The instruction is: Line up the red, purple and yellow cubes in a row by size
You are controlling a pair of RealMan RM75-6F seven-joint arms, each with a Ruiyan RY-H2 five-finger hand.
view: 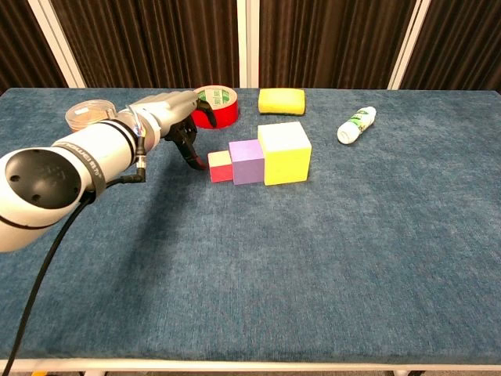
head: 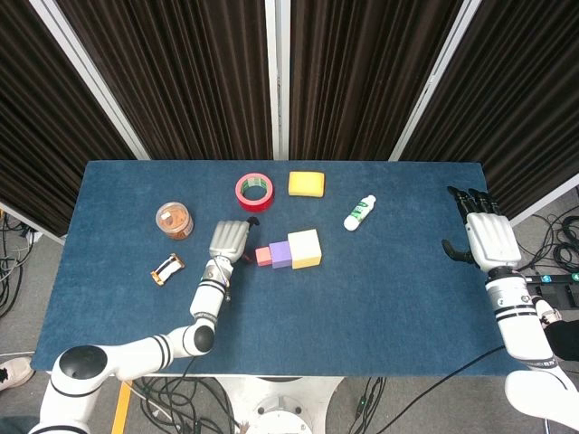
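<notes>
The small red cube (view: pixel 220 167), mid-sized purple cube (view: pixel 248 161) and large yellow cube (view: pixel 283 152) sit touching in a row, just in front of the red tape roll (view: pixel 214 107). The left hand (view: pixel 174 111) hovers beside the red cube, its fingers curled down and largely hidden behind the forearm, so I cannot tell its grip. Well right of the roll, at the table edge, the right hand (head: pixel 484 233) is spread flat, holding nothing.

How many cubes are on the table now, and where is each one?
3, touching in a row near the table's middle: the red cube nearest the left hand, the purple cube in the middle, the yellow cube at the other end. None seems hidden.
</notes>
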